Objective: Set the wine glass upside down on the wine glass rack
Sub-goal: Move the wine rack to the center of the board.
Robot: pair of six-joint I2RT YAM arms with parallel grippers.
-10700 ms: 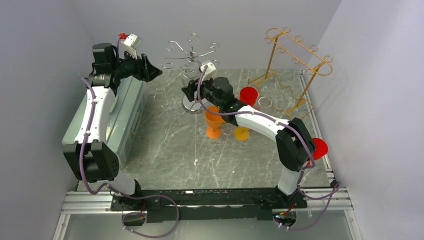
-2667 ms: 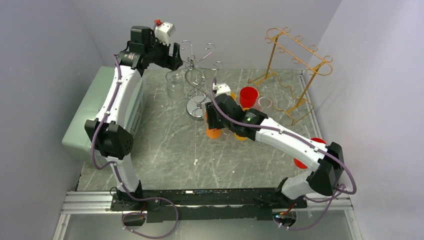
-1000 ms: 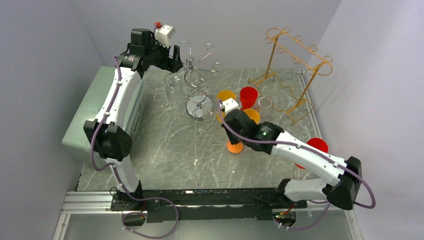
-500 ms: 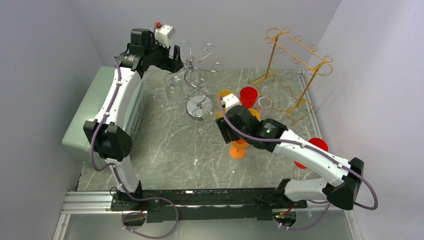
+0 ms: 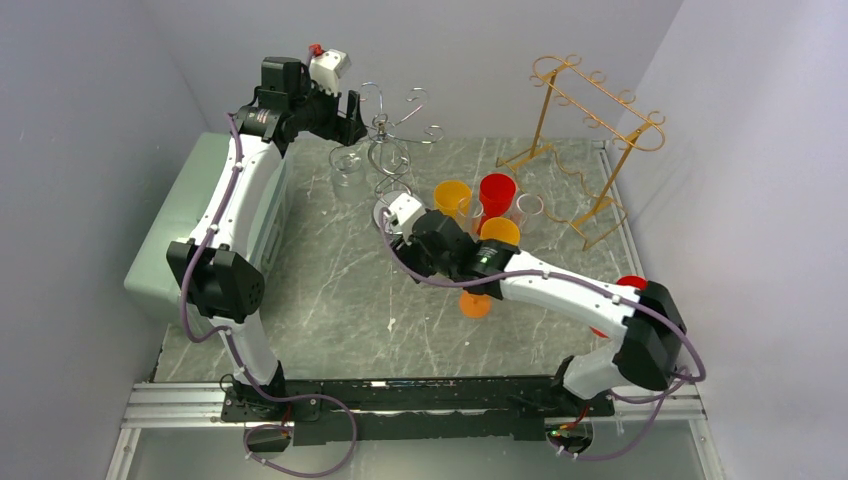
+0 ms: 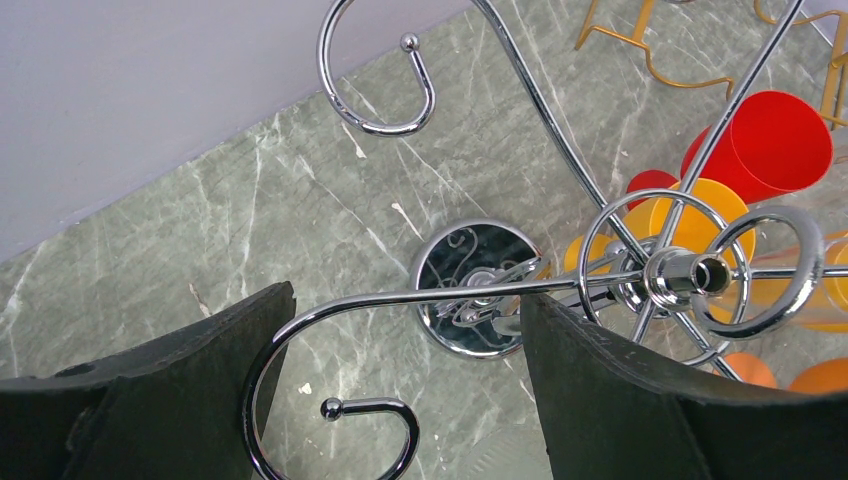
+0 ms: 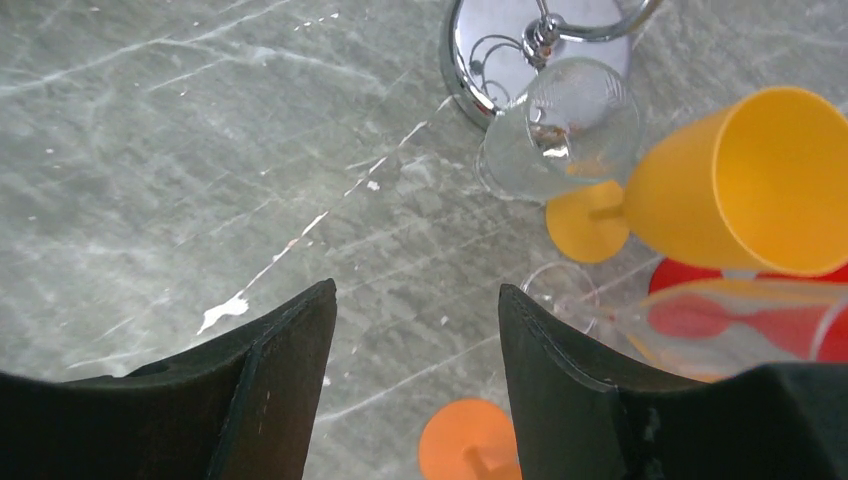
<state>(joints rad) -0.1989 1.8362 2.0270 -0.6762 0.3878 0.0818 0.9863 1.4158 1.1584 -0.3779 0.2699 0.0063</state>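
Compared with half a second back, I'm seeing my right gripper [image 7: 415, 292] sitting further left in the overhead view. It is off the orange glass [image 5: 475, 303] and now over the foot of the chrome rack [image 5: 395, 125]. Its jaws are standing apart with nothing between them.

In the upper right of its wrist view the clear wine glass [image 7: 575, 125] is standing on the table just beside the rack's round base. I'm judging this as the reach for a fresh pick. Next I'm needing to drop lower, line the jaws up on the glass and close before turning it over.

My left gripper [image 6: 405, 300] is hovering at the upper left of the overhead view. Its jaws are spread, with one rack arm running between them but not pinched. A second clear glass [image 5: 347, 160] is showing just below it; whether it's hanging from the rack I can't tell.

The yellow glass [image 7: 740, 190] and red glass [image 5: 497, 190] are looking empty.
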